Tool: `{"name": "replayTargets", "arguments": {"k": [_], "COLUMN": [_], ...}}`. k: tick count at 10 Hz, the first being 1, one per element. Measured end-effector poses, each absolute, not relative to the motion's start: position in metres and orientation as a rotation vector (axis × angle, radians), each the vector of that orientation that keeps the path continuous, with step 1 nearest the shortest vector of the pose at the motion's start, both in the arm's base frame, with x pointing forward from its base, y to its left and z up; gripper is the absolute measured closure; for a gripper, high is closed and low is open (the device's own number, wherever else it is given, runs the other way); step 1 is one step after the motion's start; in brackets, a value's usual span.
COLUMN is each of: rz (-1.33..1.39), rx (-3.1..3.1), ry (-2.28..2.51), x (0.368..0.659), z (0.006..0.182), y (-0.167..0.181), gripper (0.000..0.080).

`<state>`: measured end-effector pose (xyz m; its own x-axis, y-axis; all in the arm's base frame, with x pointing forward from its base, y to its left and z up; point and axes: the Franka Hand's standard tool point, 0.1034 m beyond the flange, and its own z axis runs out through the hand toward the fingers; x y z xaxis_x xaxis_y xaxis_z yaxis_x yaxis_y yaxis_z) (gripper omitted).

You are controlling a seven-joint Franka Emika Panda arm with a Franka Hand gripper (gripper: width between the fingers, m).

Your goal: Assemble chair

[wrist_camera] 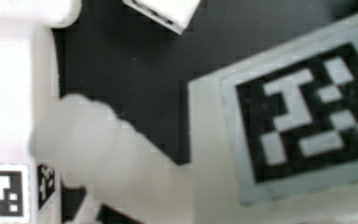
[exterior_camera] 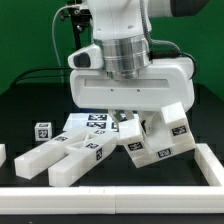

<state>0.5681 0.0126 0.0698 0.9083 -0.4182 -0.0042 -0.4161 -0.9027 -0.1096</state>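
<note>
The chair shows as loose glossy white parts with square tags. A chunky tagged part (exterior_camera: 163, 137) hangs tilted under my gripper (exterior_camera: 130, 126), whose fingers are closed on its upper left end. Two long white bars (exterior_camera: 68, 155) lie side by side on the black table at the exterior view's lower left, apart from the gripper. In the wrist view the tagged face of the held part (wrist_camera: 300, 108) fills one side, very close and blurred. A rounded white piece (wrist_camera: 108, 150) sits beside it. My fingertips cannot be made out there.
A small tagged cube (exterior_camera: 42, 130) stands on the exterior view's left. The marker board (exterior_camera: 92, 120) lies flat behind the bars, partly under the arm. A white border rail (exterior_camera: 205, 168) runs along the table's front and right edges.
</note>
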Motion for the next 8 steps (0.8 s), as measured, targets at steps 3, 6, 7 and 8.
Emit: {"name": "replayTargets", "arguments": {"k": [3,6,7,8], "rz": [-0.030,0.165,0.143,0.146], "rx": [-2.963,-2.945,-2.949,-2.950], "ry": [0.650,0.692,0.691,0.692], "x": [0.568,0.546,0.549,0.548], "z": [0.070,0.064,0.065,0.064], "y": [0.013,0.018,0.016,0.016], "gripper": [0.0505,0.0505,0.0505,0.0505]}}
